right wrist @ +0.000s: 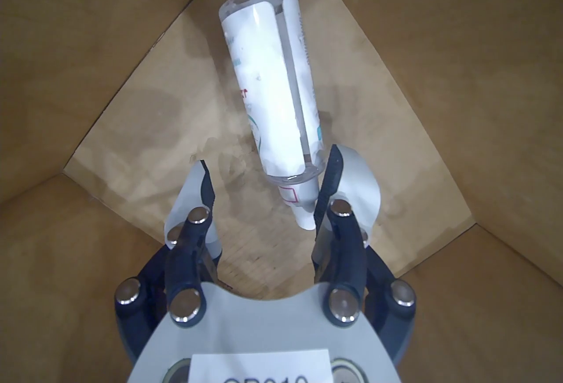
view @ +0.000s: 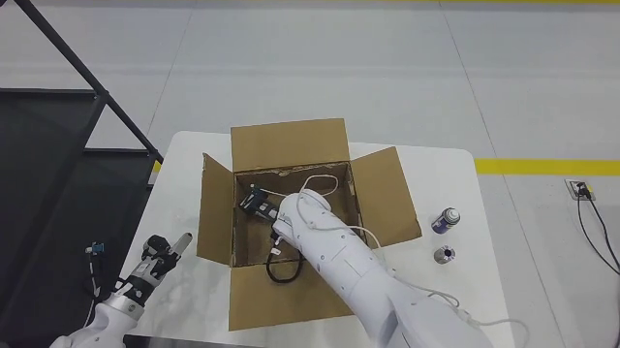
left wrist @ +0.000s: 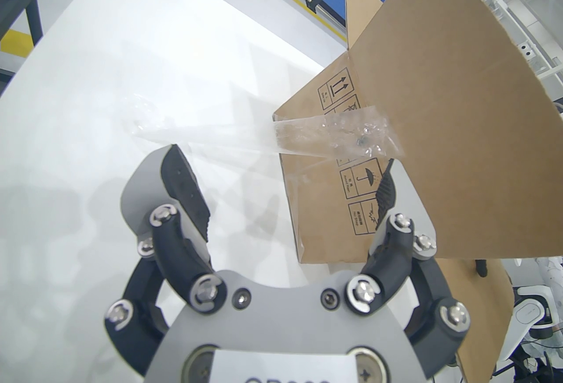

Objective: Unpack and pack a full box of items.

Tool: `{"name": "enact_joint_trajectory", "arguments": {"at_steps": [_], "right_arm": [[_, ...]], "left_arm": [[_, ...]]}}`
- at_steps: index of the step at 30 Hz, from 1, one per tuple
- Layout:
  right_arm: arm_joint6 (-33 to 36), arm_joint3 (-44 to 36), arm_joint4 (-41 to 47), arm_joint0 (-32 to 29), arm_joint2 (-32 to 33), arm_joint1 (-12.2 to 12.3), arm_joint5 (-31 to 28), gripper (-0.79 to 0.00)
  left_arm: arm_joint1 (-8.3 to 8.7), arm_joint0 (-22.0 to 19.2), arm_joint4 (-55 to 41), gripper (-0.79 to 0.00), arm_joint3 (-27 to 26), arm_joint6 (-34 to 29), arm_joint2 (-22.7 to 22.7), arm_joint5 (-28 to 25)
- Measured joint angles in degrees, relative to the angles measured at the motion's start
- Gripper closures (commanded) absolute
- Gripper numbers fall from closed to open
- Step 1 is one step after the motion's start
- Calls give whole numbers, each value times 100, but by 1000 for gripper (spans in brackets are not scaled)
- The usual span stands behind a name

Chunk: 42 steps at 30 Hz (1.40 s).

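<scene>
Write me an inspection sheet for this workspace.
Surface: white table.
Job's things: open cardboard box, flaps out; clear bottle lying on its floor; small capped bottle and small metal piece on the table beside it.
Clutter: clear tape strip sticking out from the box.
Claws: left claw open above the table; right claw open inside the box, clear bottle's neck between its fingers.
Cables: black loop and white cable at the right arm; floor cable.
Surroundings: yellow floor line; black frame.
</scene>
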Motion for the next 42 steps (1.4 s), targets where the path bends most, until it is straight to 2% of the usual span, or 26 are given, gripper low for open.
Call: {"name": "enact_joint_trajectory", "arguments": {"at_steps": [4, 5, 7, 8, 11, 12, 13, 14, 21, 27, 31, 38, 42], "right_arm": [[0, 0, 0, 0, 0, 0, 0, -329], [0, 0, 0, 0, 0, 0, 0, -268], [0, 0, 0, 0, 0, 0, 0, -228], [0, 1, -1, 0, -1, 0, -1, -12], [306, -35, -62, 37, -29, -14, -176, 0], [431, -54, -59, 51, -19, -15, -150, -139], [431, -68, -58, 50, -13, -14, -95, -385], [376, -85, -59, 46, -8, -13, -45, -785], [-395, -294, -129, -15, 23, -14, 346, -785], [-875, -401, -95, -40, 113, 4, 431, -785], [-901, -414, -69, -2, 183, 10, 505, -785], [-542, -329, -60, 96, 265, 0, 509, -785], [-1028, -294, -198, 73, 255, 19, 268, -785]], "left_arm": [[0, 0, 0, -785, 0, 0, 0, 0], [0, 0, 0, -785, 0, 0, 0, 0], [0, 0, 0, -785, 0, 0, 0, 0], [0, 0, 0, -785, 0, 0, 0, 0], [0, 0, 0, -785, 0, 0, 0, 0], [0, 0, 0, -785, 0, 0, 0, 0], [0, 0, 0, -785, 0, 0, 0, 0], [0, 0, 0, -785, 0, 0, 0, 0], [0, 0, 0, -785, 0, 0, 0, 0], [0, 2, -4, -785, -5, 6, 2, 5], [2, 32, -39, -785, -50, 5, 7, 13], [11, 56, -134, -785, -35, 29, -16, -26], [17, 120, -318, -785, -72, 55, -88, -151]]}}
